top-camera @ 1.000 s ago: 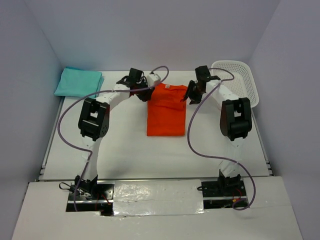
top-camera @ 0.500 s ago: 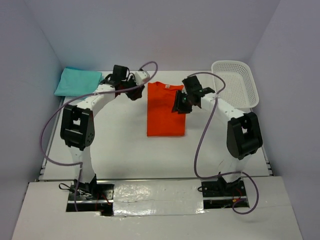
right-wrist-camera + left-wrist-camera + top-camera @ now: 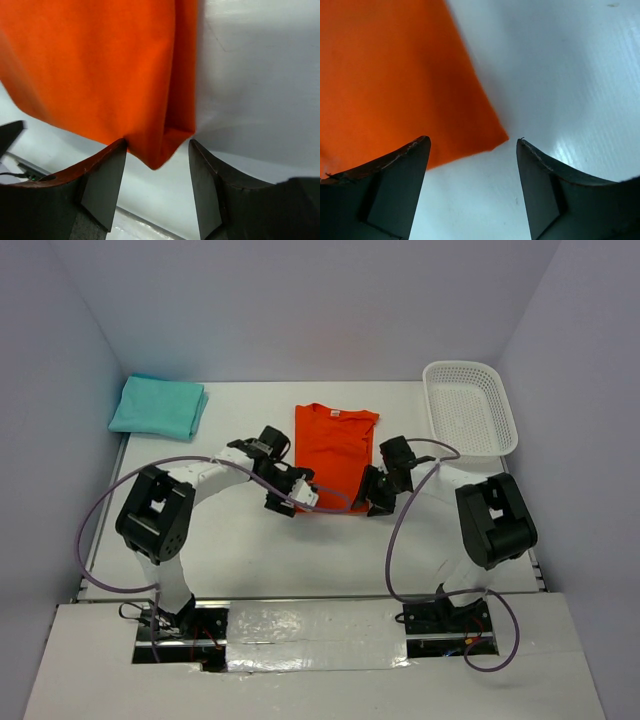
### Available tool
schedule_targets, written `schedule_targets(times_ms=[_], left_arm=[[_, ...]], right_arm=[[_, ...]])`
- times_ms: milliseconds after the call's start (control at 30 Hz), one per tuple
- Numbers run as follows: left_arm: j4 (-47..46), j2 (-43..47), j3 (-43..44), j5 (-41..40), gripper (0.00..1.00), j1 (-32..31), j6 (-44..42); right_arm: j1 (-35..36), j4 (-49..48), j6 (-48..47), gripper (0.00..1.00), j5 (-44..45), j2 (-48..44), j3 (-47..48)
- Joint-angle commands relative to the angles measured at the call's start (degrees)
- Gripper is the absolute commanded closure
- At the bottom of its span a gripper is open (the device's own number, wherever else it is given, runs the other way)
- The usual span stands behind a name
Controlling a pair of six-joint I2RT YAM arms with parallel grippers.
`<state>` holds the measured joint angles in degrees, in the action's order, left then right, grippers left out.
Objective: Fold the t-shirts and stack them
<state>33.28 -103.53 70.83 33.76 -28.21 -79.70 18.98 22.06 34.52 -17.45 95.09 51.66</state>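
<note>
The orange t-shirt (image 3: 335, 445) lies flat on the table as a long strip, collar at the far end. My left gripper (image 3: 302, 502) stands open at its near left corner. In the left wrist view the orange t-shirt (image 3: 395, 75) has that corner lying between the spread fingers of my left gripper (image 3: 471, 141), untouched. My right gripper (image 3: 372, 502) is at the near right corner. In the right wrist view the folded corner of the orange t-shirt (image 3: 157, 160) pokes between the open fingers of my right gripper (image 3: 157, 142). A folded teal t-shirt pile (image 3: 158, 405) rests at the far left.
A white mesh basket (image 3: 470, 405) stands at the far right corner of the white table (image 3: 240, 550). Grey walls close in the back and both sides. Purple cables loop from each arm over the near half of the table.
Both grippers came from the collar end of the orange t-shirt toward me, down to its near corners. Both pairs of jaws have spread wider.
</note>
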Motion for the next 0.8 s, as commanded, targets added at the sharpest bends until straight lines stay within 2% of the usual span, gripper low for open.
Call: schedule_targets(times_ms=[0, 233, 267, 367, 433, 533, 567, 633, 667, 767], left_arm=[[-3.4, -0.4, -2.2, 0.7, 0.19, -3.2, -7.5], [-3.1, -0.3, -7.0, -2.4, 0.26, -5.1, -11.4], [-4.3, -0.5, -7.4, -3.5, 0.27, -5.3, -8.9], [-11.7, -1.5, -7.9, -8.6, 0.43, -6.1, -1.5], [-14.8, -2.3, -7.5, -12.5, 0.46, -6.9, 1.7], [-16.2, -2.3, -8.3, -15.9, 0.54, -7.7, 3.1], [-16.2, -2.3, -8.6, -16.3, 0.67, -7.9, 3.9], [-15.9, -2.4, -8.3, -17.1, 0.90, -8.5, 5.4], [-16.0, -2.5, -8.3, -17.2, 1.00, -8.6, 7.9], [-13.8, -2.1, -5.8, -18.9, 1.00, -8.3, 11.8]], right_arm=[[0.2, -4.3, 1.3, 0.40, -0.2, 1.8, -0.2], [-0.5, -4.1, 2.0, 0.34, 1.3, 0.5, -4.1], [-0.4, -4.6, 2.0, 0.34, 1.4, 0.7, -4.3], [-0.7, -4.9, 2.5, 0.35, 1.4, 2.6, -3.5], [-0.8, -4.7, 2.3, 0.36, 1.9, 2.9, -3.0], [-0.8, -4.7, 1.7, 0.53, 1.7, 3.8, -2.3], [-0.8, -4.8, 1.7, 0.72, 1.6, 3.8, -2.5], [-1.1, -5.4, 1.8, 0.88, 1.5, 3.4, -3.2], [-1.7, -6.0, 1.8, 1.00, 1.2, 2.7, -4.2], [-2.2, -4.8, -0.4, 1.00, 0.1, 1.2, -4.5]])
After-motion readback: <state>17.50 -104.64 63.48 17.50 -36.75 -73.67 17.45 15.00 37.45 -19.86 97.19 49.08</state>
